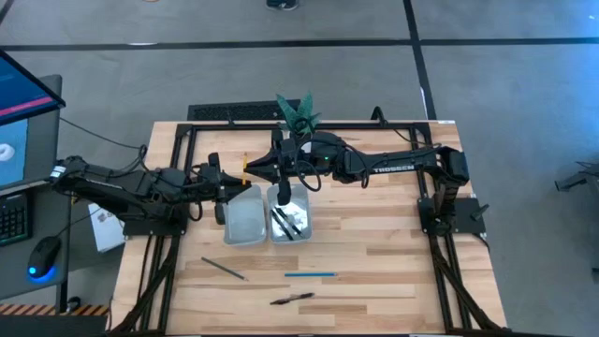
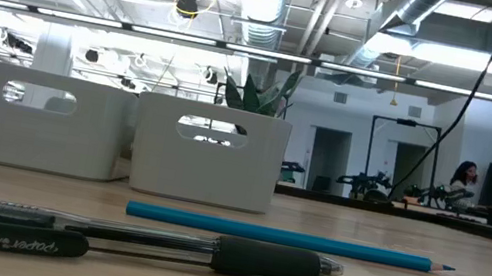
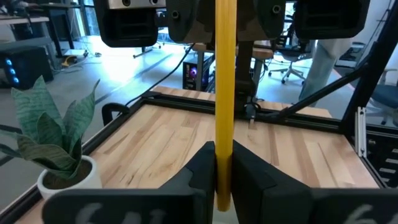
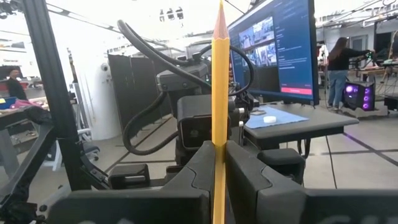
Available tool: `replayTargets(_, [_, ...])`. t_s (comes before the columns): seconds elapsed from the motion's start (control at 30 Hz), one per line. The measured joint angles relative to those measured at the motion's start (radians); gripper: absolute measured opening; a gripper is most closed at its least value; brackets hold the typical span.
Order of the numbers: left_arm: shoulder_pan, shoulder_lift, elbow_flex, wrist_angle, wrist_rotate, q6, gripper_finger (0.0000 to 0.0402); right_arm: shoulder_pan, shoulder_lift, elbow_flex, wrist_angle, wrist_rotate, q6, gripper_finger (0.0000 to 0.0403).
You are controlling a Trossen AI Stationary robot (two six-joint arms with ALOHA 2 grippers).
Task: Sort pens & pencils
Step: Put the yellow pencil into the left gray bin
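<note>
The yellow pencil point(image 1: 245, 167) is in the air above the far end of the left white tray point(image 1: 243, 223), between both grippers. My left gripper point(image 1: 239, 180) comes from the left and my right gripper point(image 1: 256, 172) from the right; both are shut on it. The right white tray point(image 1: 291, 221) holds black pens point(image 1: 289, 223). The dark grey pencil point(image 1: 223, 269), the blue pencil point(image 1: 310, 274) and one black pen point(image 1: 292, 299) lie flat on the near part of the table. The low view shows that blue pencil point(image 2: 289, 237) and pen point(image 2: 127, 239) close up. My left gripper point(image 3: 224, 177) pinches the yellow pencil's shaft point(image 3: 225, 134) between its two fingers, coming level from the table's left and lying across it. The pencil is lifted clear. My right gripper point(image 4: 219, 168) pinches the same pencil's shaft point(image 4: 219, 124) below its sharpened tip point(image 4: 220, 12), level from the table's right, fingers across it.
A small potted plant point(image 1: 298, 112) stands at the far edge behind the trays. The two trays stand side by side mid-table, seen in the low view as white boxes point(image 2: 208, 152). Bare wood lies to the right of the trays. A monitor and a mouse sit off the table's left.
</note>
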Motion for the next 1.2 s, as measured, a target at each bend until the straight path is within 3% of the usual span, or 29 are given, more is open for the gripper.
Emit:
replayTargets(0.2, [0.0,0.0,0.0,0.0,-0.001,0.003,0.0009,0.0,0.0,0.0,-0.001,0.0,0.0,0.0049])
replayTargets(0.4, [0.0,0.0,0.0,0.0,-0.001,0.004,0.0026,0.0,0.0,0.0,-0.001,0.0,0.0,0.0049])
replayTargets(0.6, [0.0,0.0,0.0,-0.001,-0.001,0.005,0.0009,0.0,0.0,0.0,-0.002,0.0,0.0,0.0049])
replayTargets(1.2, [0.0,0.0,0.0,-0.003,-0.001,0.01,0.0019,0.0,0.0,0.0,-0.003,0.0,0.0,0.0049])
